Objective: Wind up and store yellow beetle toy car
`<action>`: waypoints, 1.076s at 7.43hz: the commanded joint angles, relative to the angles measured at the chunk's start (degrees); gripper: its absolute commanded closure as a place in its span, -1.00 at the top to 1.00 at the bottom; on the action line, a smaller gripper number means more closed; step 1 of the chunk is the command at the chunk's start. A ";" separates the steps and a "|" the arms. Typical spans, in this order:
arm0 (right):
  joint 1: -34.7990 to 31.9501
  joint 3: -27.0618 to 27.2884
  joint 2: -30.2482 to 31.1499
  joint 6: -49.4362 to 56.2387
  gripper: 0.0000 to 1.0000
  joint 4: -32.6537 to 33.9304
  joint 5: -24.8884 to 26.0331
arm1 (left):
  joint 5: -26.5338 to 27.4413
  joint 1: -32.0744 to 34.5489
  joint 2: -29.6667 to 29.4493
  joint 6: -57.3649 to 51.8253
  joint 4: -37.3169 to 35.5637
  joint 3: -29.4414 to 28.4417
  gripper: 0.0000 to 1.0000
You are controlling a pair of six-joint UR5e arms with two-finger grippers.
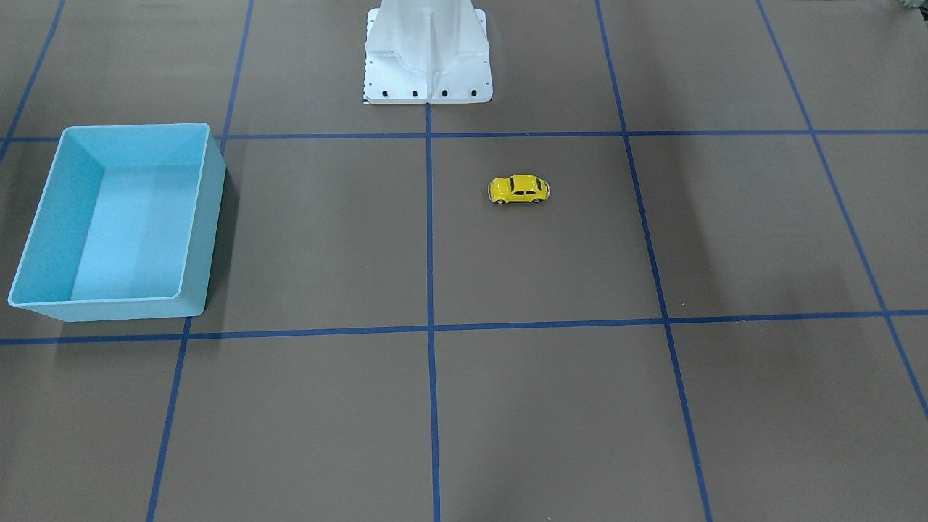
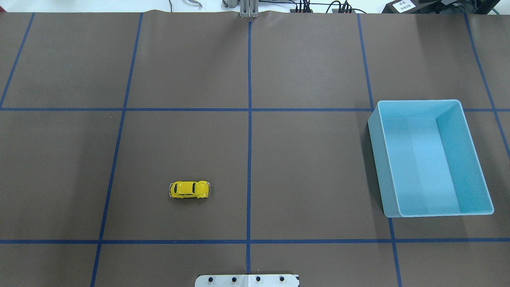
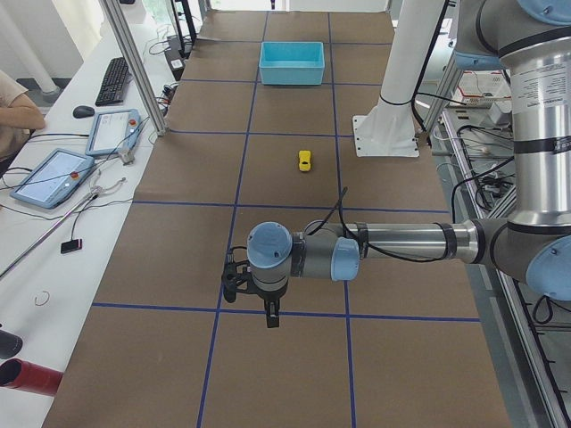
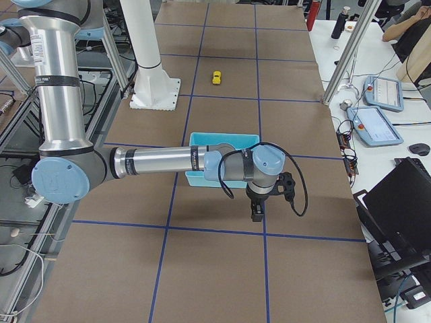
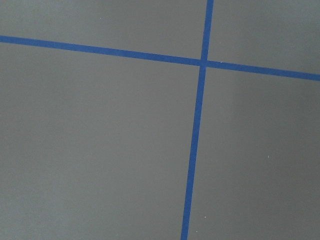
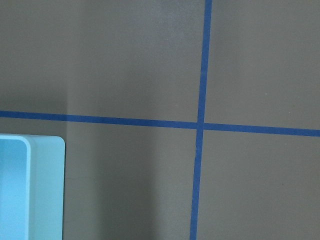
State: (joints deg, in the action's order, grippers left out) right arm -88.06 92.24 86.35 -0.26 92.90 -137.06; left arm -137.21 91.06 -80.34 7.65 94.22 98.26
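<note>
The yellow beetle toy car stands on its wheels on the brown table, alone near the robot's base; it also shows in the overhead view and both side views. The empty light blue bin stands on the robot's right side. My left gripper hangs over the table's left end, far from the car. My right gripper hangs just past the bin, whose corner shows in the right wrist view. I cannot tell whether either gripper is open or shut.
The white robot base stands at the table's near edge. Blue tape lines grid the brown mat. Tablets, cables and a seated person are on a side bench beyond the far edge.
</note>
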 commanded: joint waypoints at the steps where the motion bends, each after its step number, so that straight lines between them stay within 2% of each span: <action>1: -0.09 0.04 0.22 0.00 1.00 0.00 -0.05 | -0.07 -0.01 0.00 0.00 0.09 0.09 1.00; 6: -0.44 0.65 0.49 -0.09 1.00 0.26 -0.05 | -0.16 -0.01 -0.61 0.35 0.09 0.53 1.00; 8: -0.71 4.42 3.99 0.00 1.00 0.09 0.04 | -0.25 -1.92 -0.96 0.35 0.09 2.71 1.00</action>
State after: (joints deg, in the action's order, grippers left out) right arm -88.60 94.63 88.45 -0.32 93.06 -137.08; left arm -137.41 90.48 -81.12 8.00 94.30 99.59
